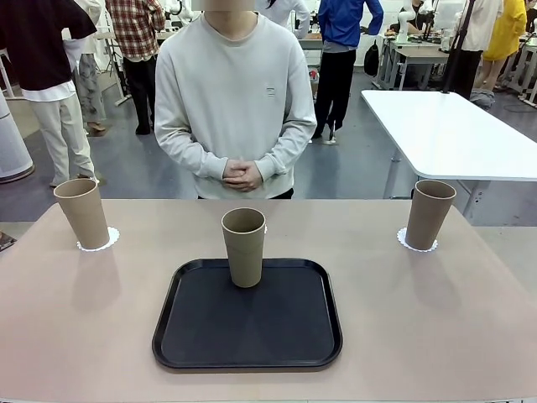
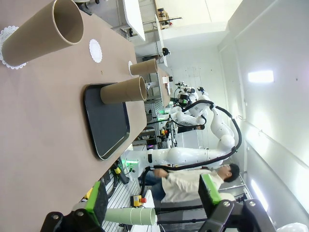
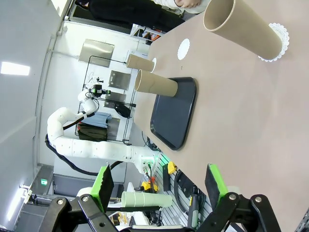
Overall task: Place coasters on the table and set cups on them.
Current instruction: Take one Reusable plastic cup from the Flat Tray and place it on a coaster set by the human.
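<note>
Holding my left gripper (image 2: 153, 193) and right gripper (image 3: 159, 182) spread wide and empty, I see two cups (image 1: 82, 212) standing on coasters (image 1: 107, 242) toward the table's (image 1: 84, 319) far left and right; the third cup (image 1: 243, 246) stands on the black tray (image 1: 193, 336), with a bare coaster (image 2: 95, 50) just behind it.

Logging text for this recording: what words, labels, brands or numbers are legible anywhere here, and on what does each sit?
No text can be read with confidence.
Left cup, middle cup, right cup: plain, no print.
Black tray: no marking.
Small chest mark on the person's sweatshirt: too small to read.
Green lit sign on the far wall: too small to read.
</note>
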You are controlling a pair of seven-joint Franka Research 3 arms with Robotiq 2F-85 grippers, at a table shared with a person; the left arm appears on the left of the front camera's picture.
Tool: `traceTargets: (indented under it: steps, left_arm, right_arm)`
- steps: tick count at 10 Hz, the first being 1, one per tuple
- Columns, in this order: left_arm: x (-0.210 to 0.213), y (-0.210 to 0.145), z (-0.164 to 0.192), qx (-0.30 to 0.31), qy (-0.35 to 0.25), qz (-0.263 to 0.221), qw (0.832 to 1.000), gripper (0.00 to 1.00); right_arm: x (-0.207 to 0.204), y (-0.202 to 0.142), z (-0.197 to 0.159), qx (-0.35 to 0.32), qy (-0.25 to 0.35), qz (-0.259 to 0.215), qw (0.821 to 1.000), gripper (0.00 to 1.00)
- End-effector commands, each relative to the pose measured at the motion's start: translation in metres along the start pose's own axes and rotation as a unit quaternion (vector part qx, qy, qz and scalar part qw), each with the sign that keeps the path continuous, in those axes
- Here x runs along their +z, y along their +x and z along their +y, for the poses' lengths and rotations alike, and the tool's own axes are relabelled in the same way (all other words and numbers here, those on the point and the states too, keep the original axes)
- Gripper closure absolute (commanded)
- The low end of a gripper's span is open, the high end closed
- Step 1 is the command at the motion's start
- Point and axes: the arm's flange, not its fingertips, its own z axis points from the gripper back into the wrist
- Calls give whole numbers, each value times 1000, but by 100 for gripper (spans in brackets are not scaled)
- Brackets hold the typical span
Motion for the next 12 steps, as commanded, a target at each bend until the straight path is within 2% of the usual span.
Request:
traceTargets:
  steps: [1,4,5,6,7,8,10,11,12]
  left_arm:
    - [1,-1,-3,1,-3,-3,1000,0]
    - [1,-1,-3,1,-3,-3,1000,0]
    - [1,-1,-3,1,-3,-3,1000,0]
    - [1,-1,-3,1,-3,-3,1000,0]
    - [1,-1,-3,1,-3,-3,1000,0]
    - [1,-1,-3,1,-3,-3,1000,0]
    - [1,-1,-3,1,-3,-3,1000,0]
    - [1,-1,-3,1,-3,-3,1000,0]
    - [1,-1,-3,1,-3,-3,1000,0]
  right_arm:
    - [-1,0,3,0,-2,-7,1000,0]
    - [0,0,0,0,0,0,1000,0]
    - [-25,23,34,54,-17,61,997,0]
    - [-52,48,65,117,-36,139,983,0]
    - [-83,78,99,177,-75,187,963,0]
    - [-114,94,130,215,-117,210,947,0]
    - [-189,101,185,316,-190,286,884,0]
    - [-227,97,201,370,-193,307,855,0]
    - [-266,93,210,417,-197,281,841,0]
